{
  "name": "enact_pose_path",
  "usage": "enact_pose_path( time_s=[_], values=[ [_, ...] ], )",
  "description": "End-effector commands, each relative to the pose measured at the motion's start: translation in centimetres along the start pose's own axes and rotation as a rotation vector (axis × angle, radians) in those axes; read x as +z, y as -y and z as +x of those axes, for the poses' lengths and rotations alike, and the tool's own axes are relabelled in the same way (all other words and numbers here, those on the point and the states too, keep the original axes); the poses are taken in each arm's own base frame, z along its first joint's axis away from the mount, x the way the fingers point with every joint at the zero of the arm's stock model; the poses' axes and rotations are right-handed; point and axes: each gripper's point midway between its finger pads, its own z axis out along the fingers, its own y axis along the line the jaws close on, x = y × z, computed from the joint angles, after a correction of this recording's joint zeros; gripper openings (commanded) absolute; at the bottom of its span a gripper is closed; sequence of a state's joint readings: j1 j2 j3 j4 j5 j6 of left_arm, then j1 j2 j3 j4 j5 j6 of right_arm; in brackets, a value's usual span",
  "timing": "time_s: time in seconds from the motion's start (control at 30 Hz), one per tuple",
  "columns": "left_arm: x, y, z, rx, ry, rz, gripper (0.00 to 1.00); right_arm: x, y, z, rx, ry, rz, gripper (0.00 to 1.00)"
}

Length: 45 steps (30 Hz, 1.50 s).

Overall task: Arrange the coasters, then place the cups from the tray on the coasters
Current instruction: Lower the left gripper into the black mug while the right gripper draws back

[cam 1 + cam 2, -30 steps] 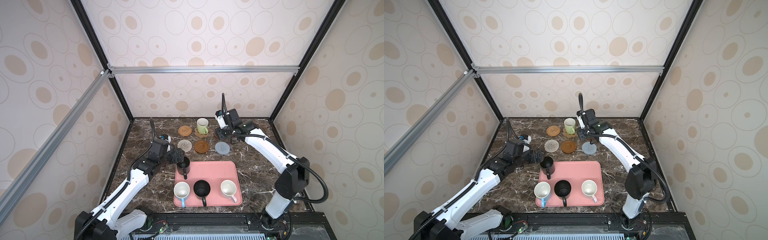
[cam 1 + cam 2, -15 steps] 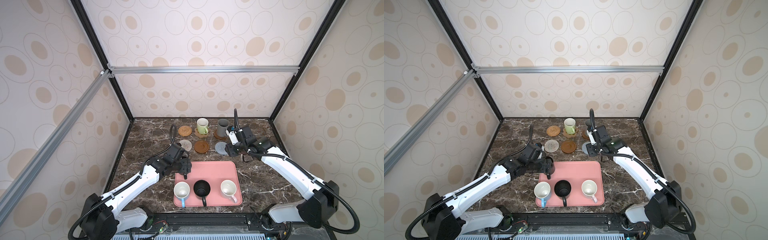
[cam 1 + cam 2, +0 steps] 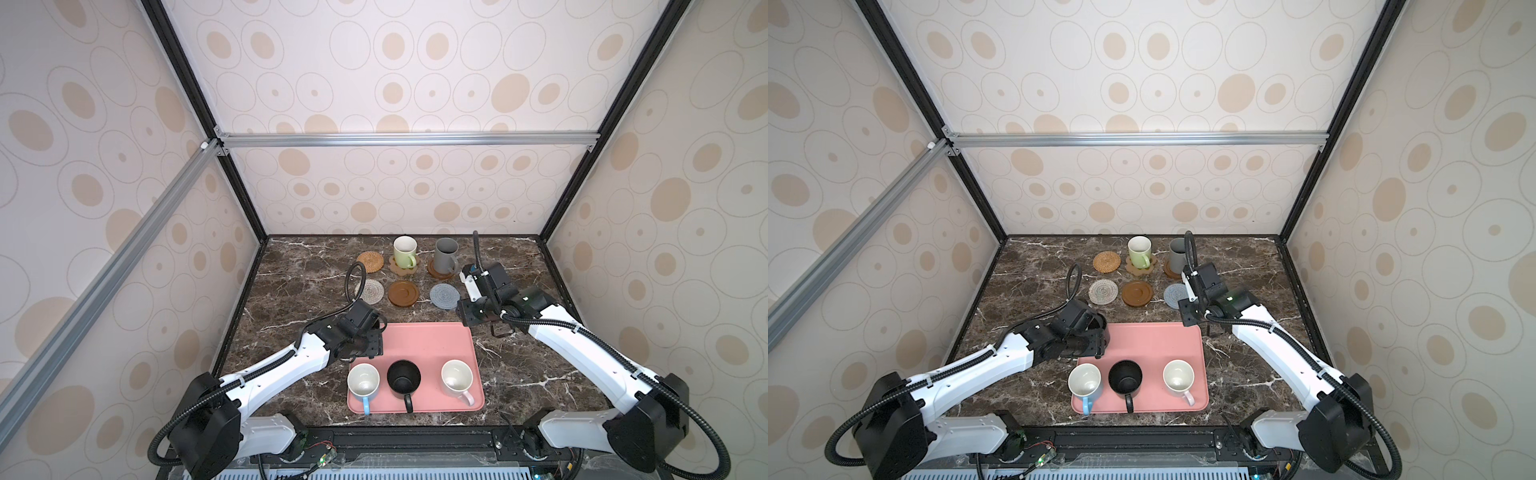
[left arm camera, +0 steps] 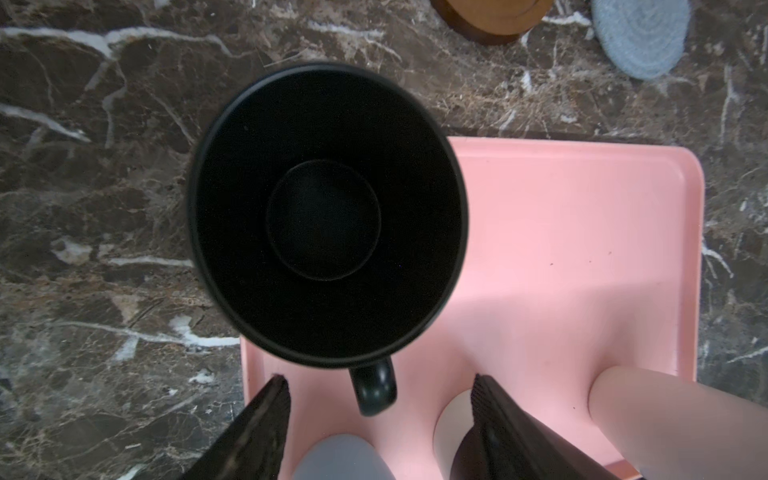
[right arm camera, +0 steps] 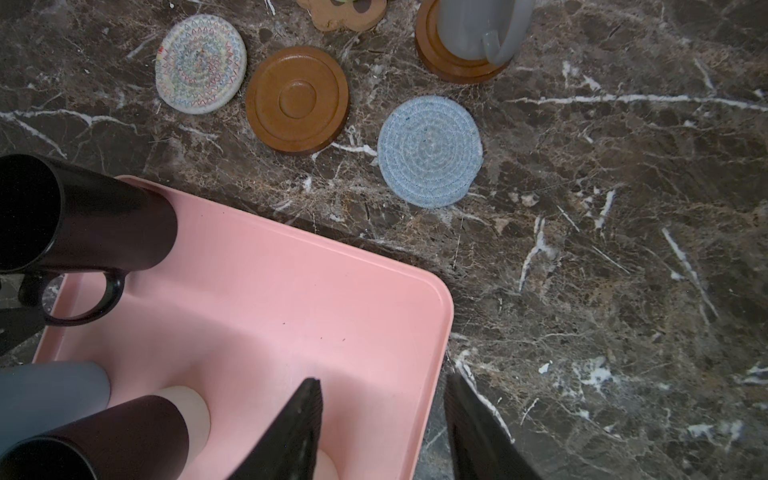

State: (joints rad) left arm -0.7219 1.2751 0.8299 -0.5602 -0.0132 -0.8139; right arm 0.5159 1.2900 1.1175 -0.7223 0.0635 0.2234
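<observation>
The pink tray (image 3: 432, 345) holds a light blue cup (image 3: 363, 382), a black cup (image 3: 404, 376) and a pink cup (image 3: 457, 376). A second black cup (image 4: 328, 212) stands at the tray's far left corner. My left gripper (image 4: 379, 377) is open, and this cup's handle (image 4: 374, 390) sits between its fingers with a gap on each side. My right gripper (image 5: 383, 378) hangs open and empty over the tray's far right edge. A green cup (image 3: 405, 251) stands on the paw coaster (image 3: 402, 270), a grey cup (image 3: 445, 254) on a brown coaster (image 3: 440, 272).
Bare coasters lie behind the tray: rattan (image 3: 370, 261), beige woven (image 3: 369, 290), brown wooden (image 3: 403, 293) and grey-blue woven (image 3: 444, 296). The left arm (image 3: 291, 365) crosses the table's front left. Enclosure walls close in the marble table (image 3: 519, 374).
My right gripper let go of the grey cup on its brown coaster and drew back to the tray's far right corner. My left gripper settled over the black cup's handle, its jaws narrowing.
</observation>
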Motion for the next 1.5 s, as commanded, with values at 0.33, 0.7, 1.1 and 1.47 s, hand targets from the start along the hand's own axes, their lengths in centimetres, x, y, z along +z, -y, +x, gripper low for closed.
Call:
enact_pose_path(
  time_s=[0.33,0.7,1.1,1.47],
  values=[
    [1.2,-0.6,-0.7,0.006,0.016,-0.084,0.56,-0.1,0.5,1.0,0.032,-0.021,0.023,0.51],
    [2.0,-0.8,-1.1,0.062,0.008,-0.125,0.48,0.4,0.3,0.8,0.049,-0.036,0.019,0.51],
    [2.9,-0.7,-1.6,0.072,0.019,-0.143,0.35,0.1,0.5,1.0,0.063,-0.037,0.029,0.51],
    [2.8,-0.7,-2.3,0.062,0.057,-0.143,0.18,-0.3,1.0,1.2,0.074,-0.03,0.056,0.51]
  ],
)
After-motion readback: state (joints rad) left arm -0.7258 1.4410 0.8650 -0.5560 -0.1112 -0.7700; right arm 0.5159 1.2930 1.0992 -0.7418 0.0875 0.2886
